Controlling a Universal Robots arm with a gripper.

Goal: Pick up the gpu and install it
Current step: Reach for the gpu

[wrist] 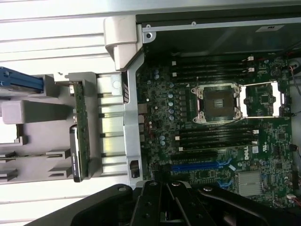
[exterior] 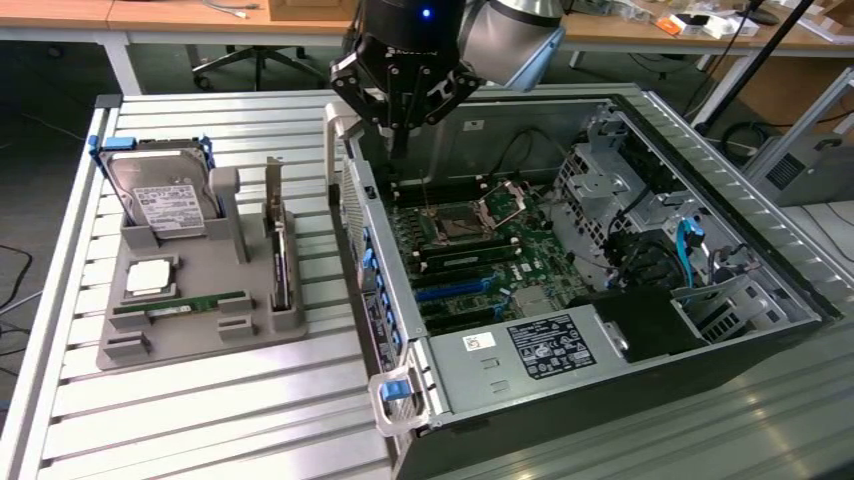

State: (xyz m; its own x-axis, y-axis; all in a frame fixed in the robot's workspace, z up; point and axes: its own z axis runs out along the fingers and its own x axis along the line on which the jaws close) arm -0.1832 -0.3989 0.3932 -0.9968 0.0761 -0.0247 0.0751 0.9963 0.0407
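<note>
Exterior view: gripper [exterior: 398, 148] pinched fully closed, empty, above the far-left edge of the open PC case [exterior: 707, 130]. gpu [exterior: 279, 255] stands on edge in the grey holder tray [exterior: 200, 275], to the exterior view's left of the case.

Wrist view: closed gripper [wrist: 162, 188] over the motherboard [wrist: 211, 141]. gpu [wrist: 77, 127] in the tray, just outside the case wall.

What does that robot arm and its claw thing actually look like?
The arm ends in a rounded, silvery-grey joint. Below it sits the gripper: a black body with a small blue light glowing near its top, and angular black linkage bars joined by round pins, tapering to a slim dark tip. No cables on it can be made out, but there is small white lettering on the black body.
</note>
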